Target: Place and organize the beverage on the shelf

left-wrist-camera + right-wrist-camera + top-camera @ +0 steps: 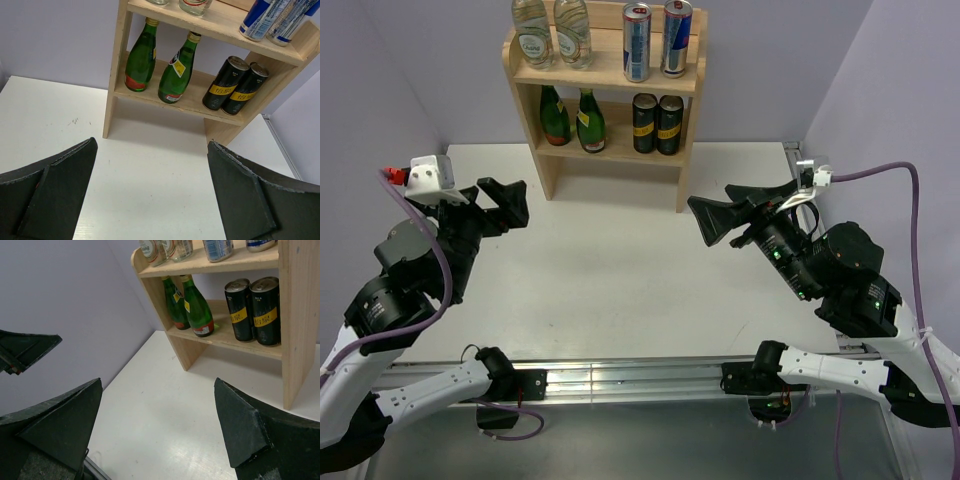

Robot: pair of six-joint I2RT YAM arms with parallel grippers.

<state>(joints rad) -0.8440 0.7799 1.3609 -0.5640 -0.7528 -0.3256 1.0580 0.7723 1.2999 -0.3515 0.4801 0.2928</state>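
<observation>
The wooden shelf [686, 170] stands at the back of the table. Its top board carries two clear bottles [552, 32] on the left and two silver-and-blue cans [656, 40] on the right. On the lower tier stand two green bottles [572, 118] and two black cans [658, 124]. My left gripper [510, 203] hovers open over the table, left of the shelf. Open too, my right gripper [707, 220] faces in from the right. The left wrist view has the open left gripper [151, 145] over bare table, below the green bottles [159, 65]. Nothing lies between the fingers of the right gripper [157, 382].
The white table [610, 270] stretches between the arms. A metal rail [620, 378] runs along its near edge. Grey-lilac walls close in on both sides and the back. A purple cable [910, 230] loops by the right arm. The left gripper [25, 350] shows in the right wrist view.
</observation>
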